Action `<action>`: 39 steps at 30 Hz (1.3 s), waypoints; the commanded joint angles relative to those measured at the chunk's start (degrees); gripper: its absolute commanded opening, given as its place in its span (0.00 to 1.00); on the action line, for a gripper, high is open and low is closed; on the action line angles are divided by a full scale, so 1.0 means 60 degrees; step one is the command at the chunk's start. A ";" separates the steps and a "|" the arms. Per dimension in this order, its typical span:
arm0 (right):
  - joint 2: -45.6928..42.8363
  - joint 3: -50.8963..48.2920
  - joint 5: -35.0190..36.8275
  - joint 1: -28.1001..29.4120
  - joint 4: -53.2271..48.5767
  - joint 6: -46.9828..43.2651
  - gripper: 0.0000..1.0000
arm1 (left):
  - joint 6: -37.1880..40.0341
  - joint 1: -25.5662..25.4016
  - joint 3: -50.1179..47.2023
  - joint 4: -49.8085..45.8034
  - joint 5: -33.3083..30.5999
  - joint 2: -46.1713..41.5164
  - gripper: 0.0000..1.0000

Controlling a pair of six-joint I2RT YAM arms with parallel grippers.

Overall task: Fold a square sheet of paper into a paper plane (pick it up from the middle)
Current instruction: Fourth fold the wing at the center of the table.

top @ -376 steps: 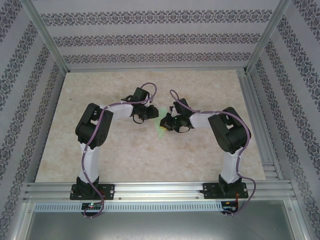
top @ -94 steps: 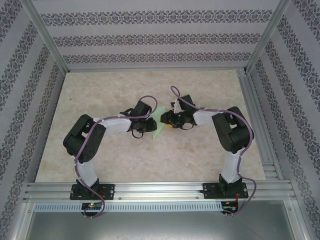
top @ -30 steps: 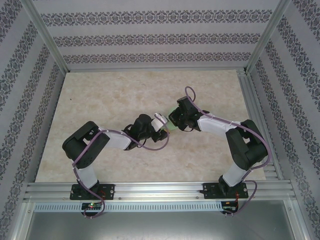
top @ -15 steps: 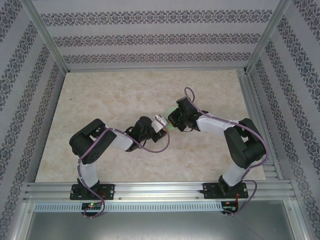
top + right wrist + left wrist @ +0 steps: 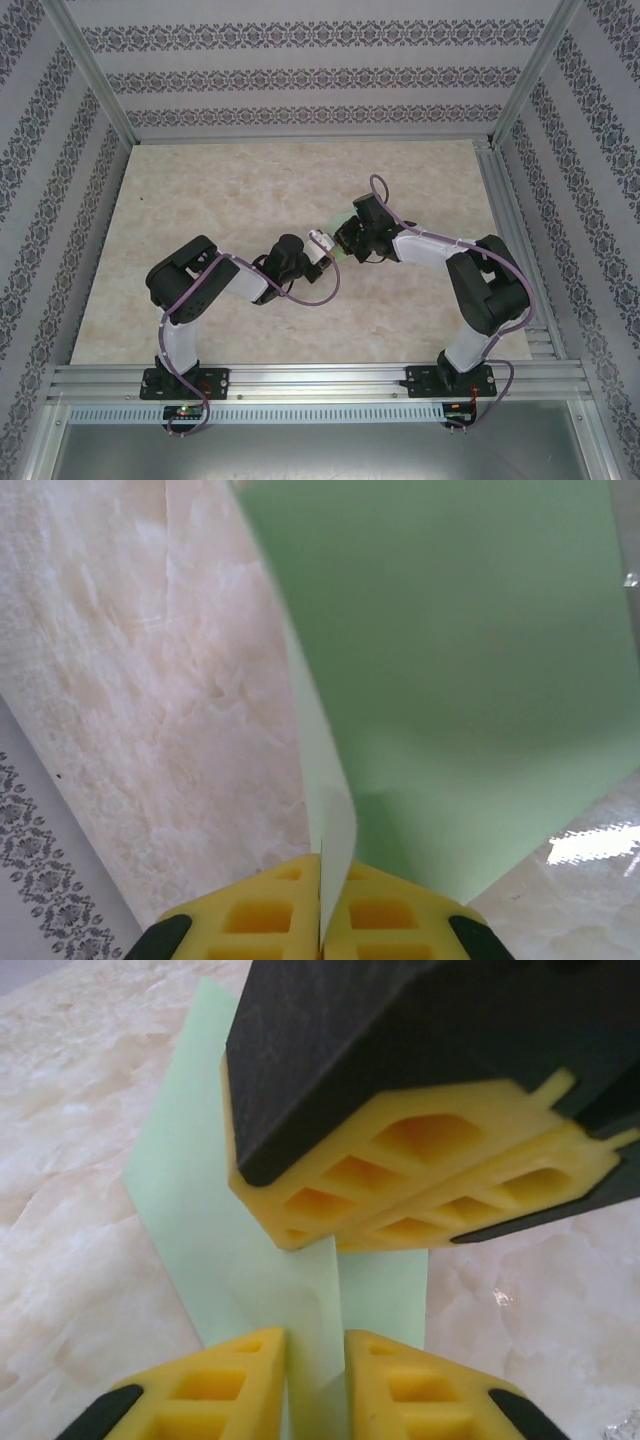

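Note:
The pale mint-green sheet of paper [image 5: 341, 224] is folded and sits mid-table between the two grippers. My right gripper [image 5: 347, 240] is shut on it: in the right wrist view the yellow pads [image 5: 322, 865] press together on a raised edge of the paper [image 5: 450, 630]. My left gripper [image 5: 325, 243] faces it from the left. In the left wrist view its fingertips [image 5: 315, 1345] stand a narrow gap apart on either side of an upright fold of the paper [image 5: 200, 1190]. The right gripper's fingers [image 5: 400, 1140] clamp that fold just beyond. Most of the sheet is hidden under the grippers from above.
The beige marble tabletop [image 5: 220, 190] spreads all round the grippers. Aluminium rails run along the right side [image 5: 520, 250] and the near edge [image 5: 320, 385]. Patterned walls [image 5: 300, 80] close in the back and sides.
My left gripper has moved up and right to the paper's fold, and its jaws have narrowed around it. The right gripper has risen and shifted a little, holding the paper.

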 commanded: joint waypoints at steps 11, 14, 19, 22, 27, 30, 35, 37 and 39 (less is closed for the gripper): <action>-0.1201 -0.0706 -0.1477 -0.1657 0.1022 -0.3157 0.53 | -0.0508 -0.0091 -0.0159 0.0146 0.0782 0.0061 0.09; -0.1293 -0.1029 -0.2012 -0.1961 0.1148 -0.4261 0.54 | -0.0881 -0.0094 -0.0042 -0.0182 0.1069 0.0033 0.09; -0.1382 -0.1541 -0.2457 -0.2150 0.1574 -0.5786 0.54 | -0.2130 0.0008 0.0053 -0.0469 0.1456 -0.0032 0.08; -0.1237 -0.1695 -0.2773 -0.2169 0.1885 -0.6334 0.53 | -0.2962 0.0070 0.0089 -0.0610 0.1588 -0.0102 0.08; -0.0796 -0.1805 -0.2907 -0.2154 0.2019 -0.6717 0.53 | -0.4077 0.0180 0.0181 -0.0713 0.1806 -0.0110 0.07; -0.0659 -0.1871 -0.2800 -0.2071 0.2127 -0.6769 0.54 | -0.4678 0.0300 0.0177 -0.0706 0.1850 -0.0117 0.07; -0.0518 -0.1919 -0.2676 -0.1878 0.2285 -0.6582 0.54 | -0.5370 0.0378 0.0241 -0.0847 0.1876 -0.0111 0.07; -0.0418 -0.1875 -0.2655 -0.1794 0.2285 -0.6513 0.54 | -0.5593 0.0385 0.0254 -0.0844 0.1820 -0.0064 0.07; -0.0296 -0.1796 -0.2579 -0.1699 0.2195 -0.6439 0.54 | -0.5758 0.0406 0.0273 -0.0910 0.1730 -0.0048 0.07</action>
